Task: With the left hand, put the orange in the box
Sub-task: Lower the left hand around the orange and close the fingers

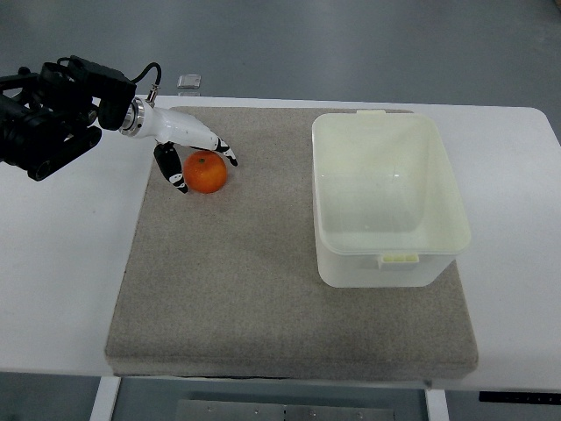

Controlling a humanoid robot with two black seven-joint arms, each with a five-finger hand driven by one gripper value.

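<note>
The orange lies on the grey mat near its far left corner. My left hand reaches in from the left edge and straddles the orange. Its thumb is on the orange's left side and its fingers stretch over the far right side. The fingers are spread and lie close against the orange, which rests on the mat. The cream plastic box stands open and empty on the right part of the mat. My right arm does not show.
The mat lies on a white table. A small clear object sits at the table's far edge, behind the hand. The grey floor shows beyond the table.
</note>
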